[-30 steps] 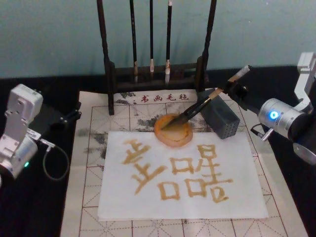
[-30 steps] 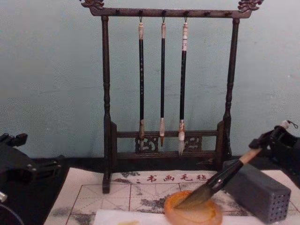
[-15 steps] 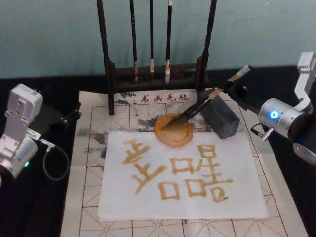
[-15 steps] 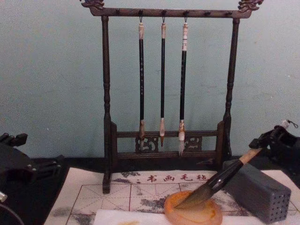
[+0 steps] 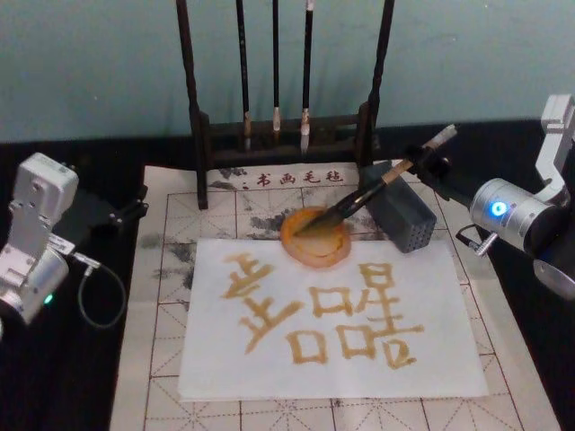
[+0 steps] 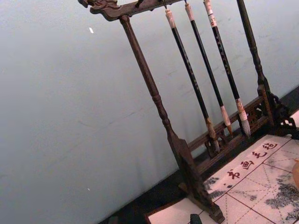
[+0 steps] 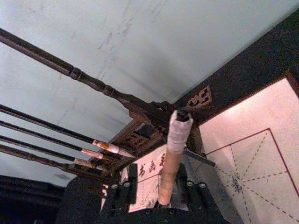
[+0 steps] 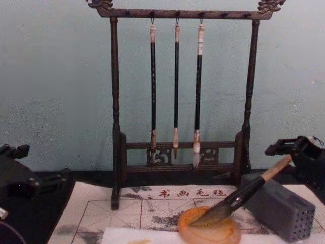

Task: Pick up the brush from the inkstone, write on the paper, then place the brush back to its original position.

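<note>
Now the brush (image 5: 373, 191) lies slanted — bristle tuft resting in the inkstone (image 5: 315, 237), shaft leaning over the grey block (image 5: 400, 218). Right tool (image 5: 426, 163) sits around the tan handle near its cap; whether it grips cannot be told. Paper (image 5: 332, 321) carries ochre characters. Left tool (image 5: 126, 214) rests at the mat's (image 5: 162, 377) left edge — it is fully open.

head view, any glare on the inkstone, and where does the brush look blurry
Head view: the inkstone shows a paler glossy patch, no harsh glare. Chest view: the brush reads soft along its dark tuft. Right wrist view: the handle looms large and slightly smeared.
</note>
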